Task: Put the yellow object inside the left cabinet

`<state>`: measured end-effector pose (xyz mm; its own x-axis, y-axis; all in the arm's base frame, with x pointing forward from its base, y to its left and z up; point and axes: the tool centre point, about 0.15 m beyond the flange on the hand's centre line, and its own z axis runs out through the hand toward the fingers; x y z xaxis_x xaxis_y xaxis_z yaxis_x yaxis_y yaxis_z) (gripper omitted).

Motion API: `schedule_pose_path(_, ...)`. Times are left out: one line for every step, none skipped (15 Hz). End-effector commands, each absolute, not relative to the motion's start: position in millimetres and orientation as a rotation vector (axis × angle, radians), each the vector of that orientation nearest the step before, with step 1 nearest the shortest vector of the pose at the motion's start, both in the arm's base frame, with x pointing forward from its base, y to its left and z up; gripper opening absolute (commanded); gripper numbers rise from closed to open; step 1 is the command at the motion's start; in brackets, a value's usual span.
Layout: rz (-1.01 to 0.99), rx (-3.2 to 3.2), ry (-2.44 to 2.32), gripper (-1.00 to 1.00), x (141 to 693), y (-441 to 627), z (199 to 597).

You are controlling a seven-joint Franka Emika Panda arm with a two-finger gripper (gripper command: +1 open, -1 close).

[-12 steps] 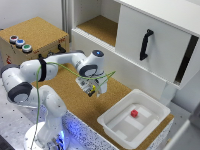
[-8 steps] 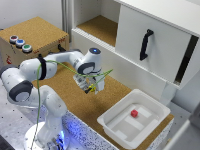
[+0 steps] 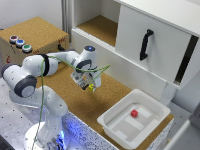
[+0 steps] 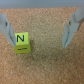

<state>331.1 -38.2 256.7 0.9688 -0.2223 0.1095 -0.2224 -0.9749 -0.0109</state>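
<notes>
The yellow object [image 4: 22, 43] is a tiny bright-yellow cube with a black letter on top. It lies on the cork tabletop. My gripper [image 4: 38, 45] is open and well above it, and the cube sits close to one finger [image 4: 7, 30], far from the other. In the exterior view the cube [image 3: 91, 88] shows just under the gripper [image 3: 88, 85]. The left cabinet [image 3: 100, 27], open with white walls and a cork floor, stands behind the gripper at the back.
A white door with a black handle [image 3: 146, 44] closes the compartment on the exterior view's right. A white tub [image 3: 114, 119] holds a small red cube [image 3: 134, 113]. A cork box with coloured buttons [image 3: 37, 32] stands at the exterior view's left. A yellow-green cable [image 3: 70, 62] runs along the arm.
The gripper has shifted a little toward the exterior view's left and back. It stays well above the cork.
</notes>
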Motion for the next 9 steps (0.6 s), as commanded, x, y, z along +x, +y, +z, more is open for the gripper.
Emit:
schedule_pose_path(0.176,3.157,-0.279,1.00,365.8,-21.5,217.4)
schedule_pose_path(0.171,3.158,-0.267,1.00,368.5,-19.7,217.1)
schedule_pose_path(0.168,3.158,-0.243,1.00,371.7,-17.3,217.5)
schedule_pose_path(0.154,3.158,-0.216,1.00,374.3,-15.8,216.8)
schedule_pose_path(0.144,3.156,-0.201,1.00,376.3,-15.2,216.5)
schedule_pose_path(0.128,3.146,-0.175,1.00,378.7,-13.3,214.8)
schedule_pose_path(0.125,3.141,-0.146,1.00,381.0,-11.3,214.6)
schedule_pose_path(0.122,3.130,-0.119,1.00,383.9,-8.0,213.9)
schedule_pose_path(0.121,3.123,-0.100,1.00,385.8,-6.2,213.6)
